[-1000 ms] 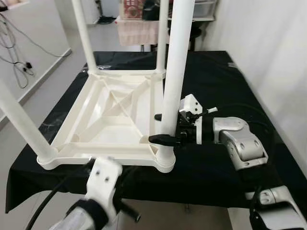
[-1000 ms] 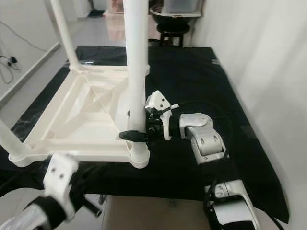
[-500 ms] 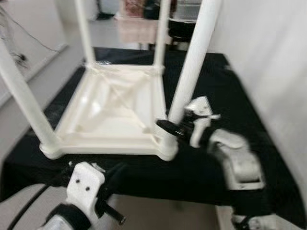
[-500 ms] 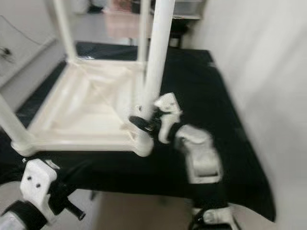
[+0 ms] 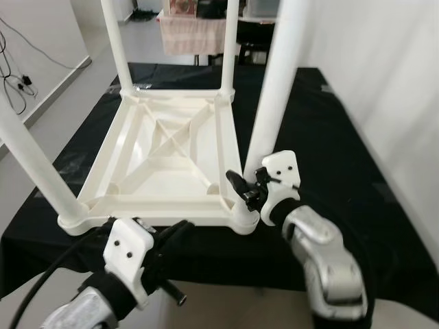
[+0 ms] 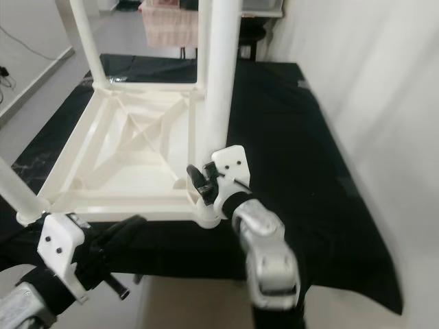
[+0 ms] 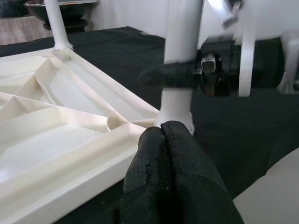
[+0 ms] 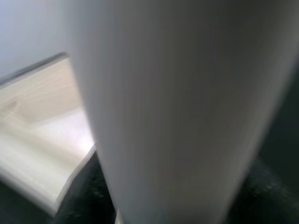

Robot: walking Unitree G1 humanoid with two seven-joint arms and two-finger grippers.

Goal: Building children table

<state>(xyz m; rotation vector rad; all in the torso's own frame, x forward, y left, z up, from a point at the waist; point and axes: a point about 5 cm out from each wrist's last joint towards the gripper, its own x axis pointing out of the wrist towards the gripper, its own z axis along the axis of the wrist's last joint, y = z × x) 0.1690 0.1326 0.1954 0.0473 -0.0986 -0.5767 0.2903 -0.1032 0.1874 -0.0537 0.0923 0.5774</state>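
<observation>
Black-draped bench [image 5: 329, 137]: one upturned table [image 5: 171, 147], four legs; right fingers [image 5: 241, 190] grasp one leg [image 5: 271, 103], left fingers [image 7: 161, 140] clenched.

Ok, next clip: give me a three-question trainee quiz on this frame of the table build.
1. True or false: the white children's table lies upside down on the black cloth.
2. Which gripper is at the near right leg? A) left B) right
3. Fill in: the left gripper has its fingers ____.

Key: 1 true. 2 B, the right gripper clamps the leg low, just above its corner socket. 3 shut, holding nothing, near the table's front edge.
</observation>
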